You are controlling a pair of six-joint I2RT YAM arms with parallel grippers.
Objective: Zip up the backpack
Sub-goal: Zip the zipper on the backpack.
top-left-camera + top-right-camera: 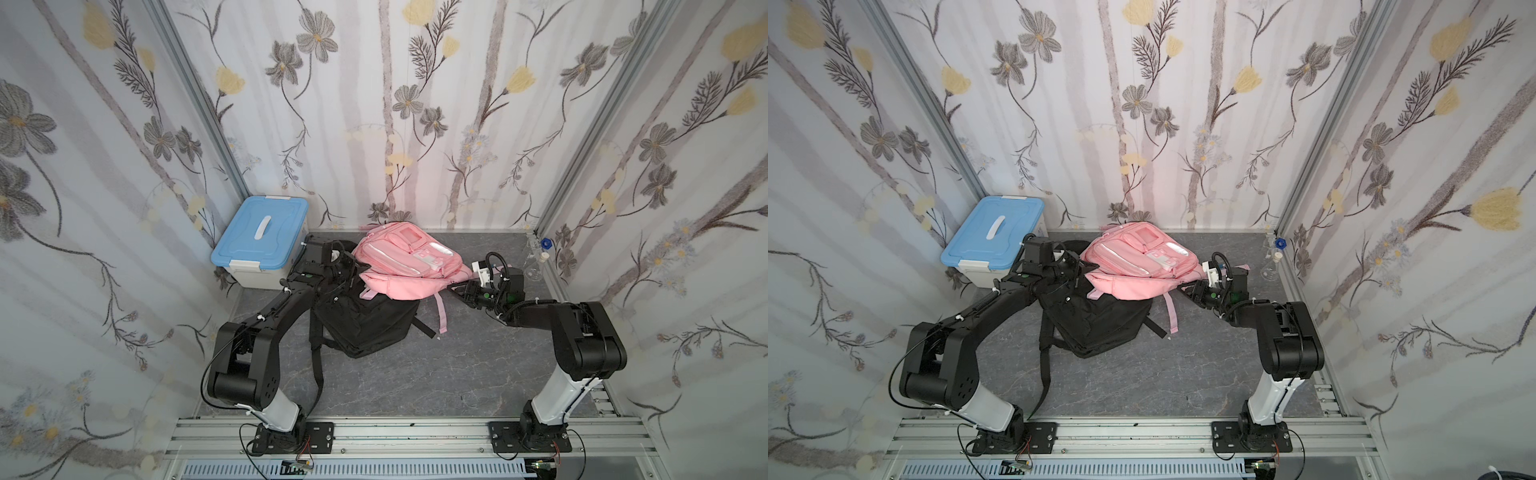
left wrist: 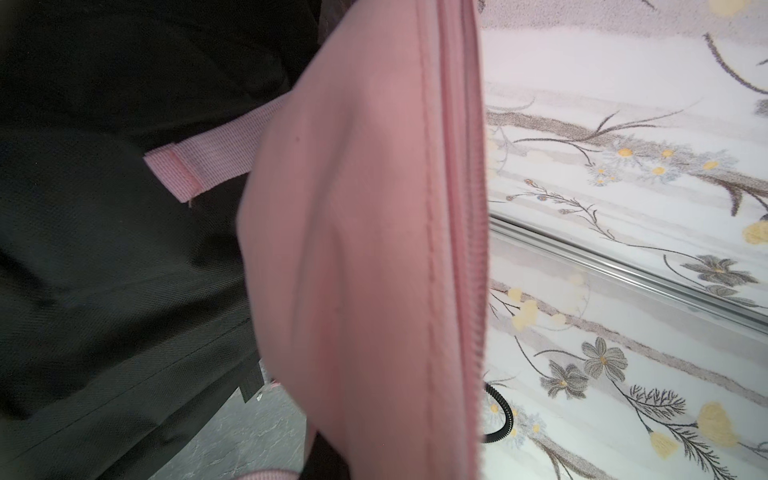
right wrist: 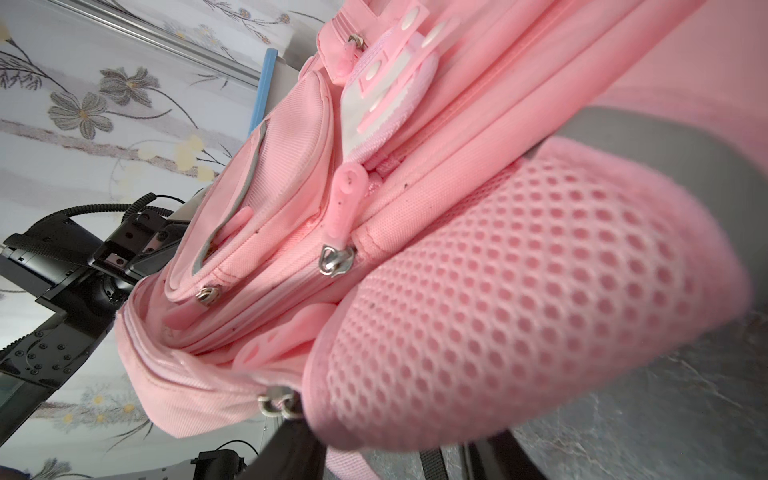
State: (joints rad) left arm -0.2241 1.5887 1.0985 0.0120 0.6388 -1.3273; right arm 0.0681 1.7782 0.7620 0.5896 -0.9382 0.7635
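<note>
1. The backpack (image 1: 409,257) lies front-up near the middle of both top views, close to the back wall. Its lower edge is draped over a black backpack (image 1: 365,324) on the grey tabletop (image 1: 415,374).
2. The left gripper (image 1: 352,272) is closed, right at the backpack's left end. Can't tell if it's actually pinching fabric. Its wrist view is just pink cloth and a zipper edge (image 2: 478,208) up close.
3. The right gripper (image 1: 456,289) sits at the backpack's right end. It's about half open; whether it's closing, honestly can't tell.
4. In the right wrist view, a silver slider (image 3: 337,257) with a pink pull sits just beside the mesh side pocket (image 3: 519,291).
5. A blue-lidded box (image 1: 259,245) stands left of centre, behind the left arm.
</note>
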